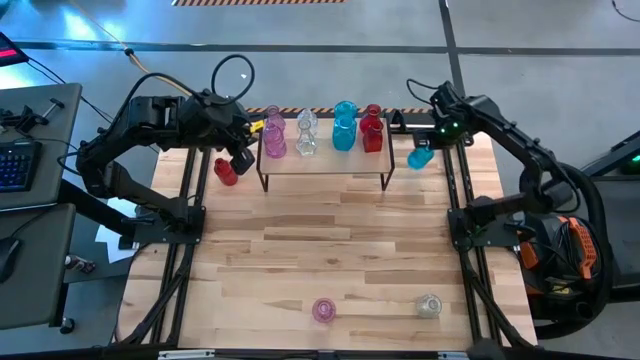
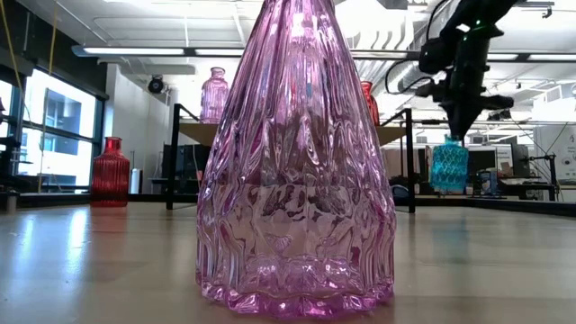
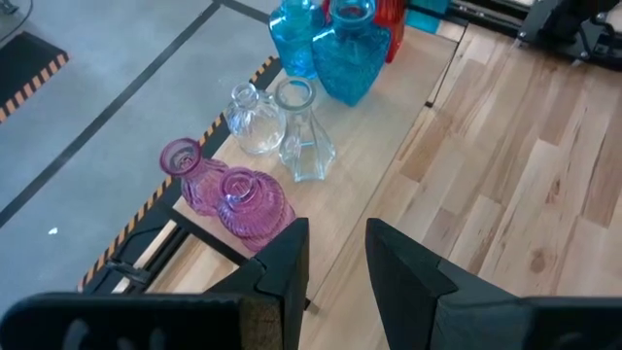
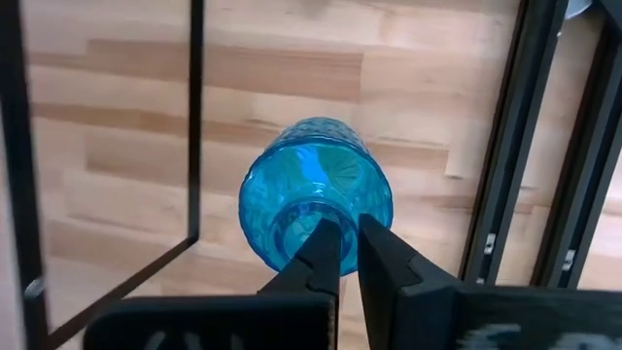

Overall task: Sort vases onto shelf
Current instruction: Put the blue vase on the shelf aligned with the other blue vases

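Note:
The shelf [image 1: 325, 160] stands at the table's far side and carries two pink vases [image 1: 274, 136], two clear vases [image 1: 306, 134], two blue vases [image 1: 344, 126] and two red vases [image 1: 372, 129], all upright. My left gripper [image 1: 242, 158] hovers open off the shelf's left end, beside a red vase [image 1: 226, 172] standing on the table. In the left wrist view the left gripper [image 3: 337, 258] looks onto the pink vases [image 3: 243, 199]. My right gripper [image 1: 428, 143] is shut on a teal-blue vase [image 1: 421, 157] just right of the shelf. My right gripper [image 4: 350, 248] holds the teal-blue vase by the rim of its mouth [image 4: 342, 216], one finger [image 4: 324, 248] inside the neck and the other outside. The fingers come from above, pointing down. The teal-blue vase [image 2: 449, 166] hangs upright below them, lifted clear of the table.
A pink vase [image 1: 323, 310] and a clear vase [image 1: 428, 306] stand near the table's near edge; the pink vase [image 2: 295, 162] fills the low view. Black frame rails [image 1: 455, 190] run along both table sides. Bare tabletop [image 1: 330, 240] lies between the shelf and the near vases.

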{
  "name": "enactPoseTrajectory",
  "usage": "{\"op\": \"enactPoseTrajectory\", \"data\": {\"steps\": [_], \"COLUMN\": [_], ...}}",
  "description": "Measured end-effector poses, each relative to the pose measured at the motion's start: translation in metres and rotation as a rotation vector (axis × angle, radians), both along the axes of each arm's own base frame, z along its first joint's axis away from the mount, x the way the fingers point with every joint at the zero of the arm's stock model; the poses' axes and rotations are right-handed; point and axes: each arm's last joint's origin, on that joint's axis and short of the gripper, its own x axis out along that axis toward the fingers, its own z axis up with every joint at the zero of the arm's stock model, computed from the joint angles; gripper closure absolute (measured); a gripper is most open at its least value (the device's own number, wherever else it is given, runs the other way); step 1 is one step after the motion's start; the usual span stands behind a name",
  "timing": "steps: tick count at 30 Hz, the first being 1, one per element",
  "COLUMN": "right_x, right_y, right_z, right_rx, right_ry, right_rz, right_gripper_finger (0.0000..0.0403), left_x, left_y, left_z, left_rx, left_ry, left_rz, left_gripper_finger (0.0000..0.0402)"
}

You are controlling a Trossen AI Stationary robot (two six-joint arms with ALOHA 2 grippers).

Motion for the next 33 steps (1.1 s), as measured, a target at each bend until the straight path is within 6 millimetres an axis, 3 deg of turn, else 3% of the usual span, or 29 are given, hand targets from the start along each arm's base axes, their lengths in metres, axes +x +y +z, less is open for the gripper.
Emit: {"op": "enactPoseTrajectory", "data": {"steps": [20,33], "right_x": [-0.003,0.012], "right_y": [0.071,0.121], "right_z": [0.027,0.037], "right_rx": [0.084,0.135], "right_ry": [0.031,-0.016], "right_rz": [0.075,0.044], "right_gripper_finger": [0.0403,0.0403], "left_x": [0.001,0.001], "left_y": [0.000,0.000], "left_z": [0.001,0.000], "left_rx": [0.001,-0.003], "left_ry": [-0.015,-0.006], "left_rz": [0.002,-0.002], "left_gripper_finger": [0.0305,0.0305]}}
